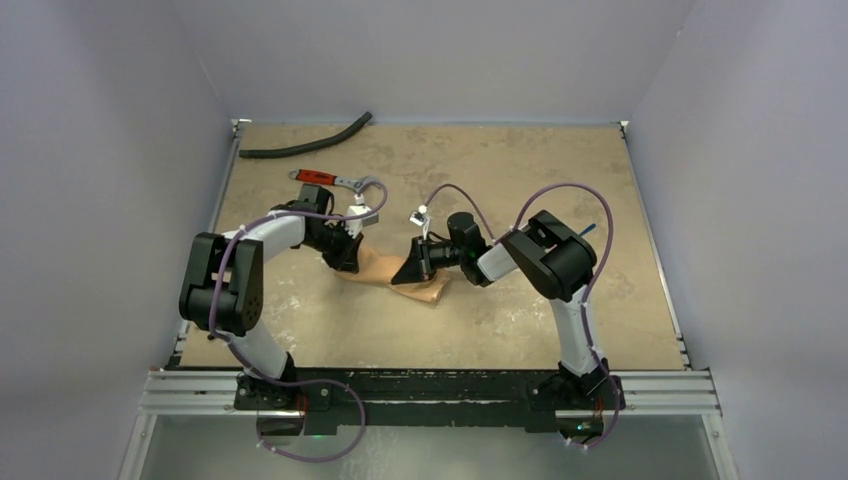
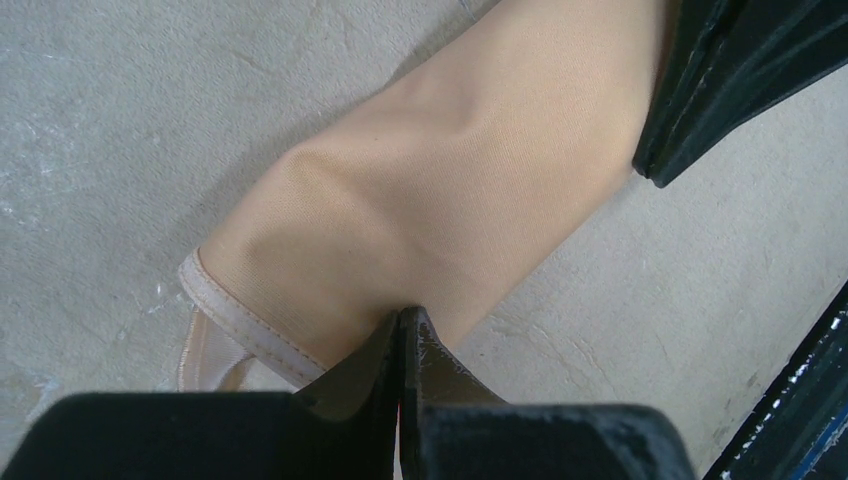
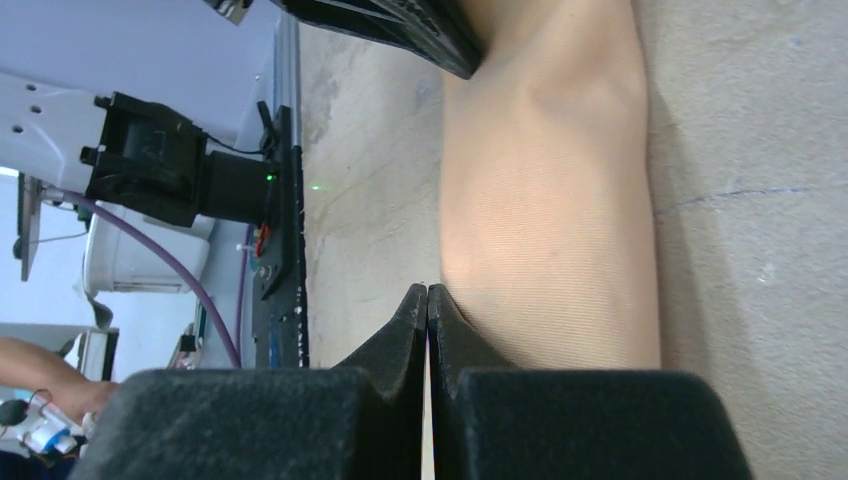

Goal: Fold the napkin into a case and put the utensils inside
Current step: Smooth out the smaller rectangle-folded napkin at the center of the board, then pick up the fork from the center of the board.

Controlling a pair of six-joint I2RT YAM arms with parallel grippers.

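Note:
The peach-orange napkin [image 1: 378, 268] lies on the table folded into a long narrow band [image 2: 450, 180] between my two grippers. My left gripper [image 1: 348, 260] is shut, its tips [image 2: 402, 314] pressed against the band's end beside a stitched hem [image 2: 240, 322]; no cloth shows between the jaws. At the other end my right gripper [image 1: 410, 272] is also shut, tips [image 3: 427, 290] meeting at the napkin's [image 3: 550, 200] side edge. Each wrist view shows the other gripper's black fingers [image 2: 720, 80] [image 3: 400, 25] on the far end. A thin blue utensil tip [image 1: 592, 229] peeks from behind the right arm; the spoon is hidden.
A red-handled wrench [image 1: 322, 177] lies just behind the left gripper. A curved black hose [image 1: 305, 146] rests near the back left corner. Grey walls enclose the tan table [image 1: 480, 330] on three sides.

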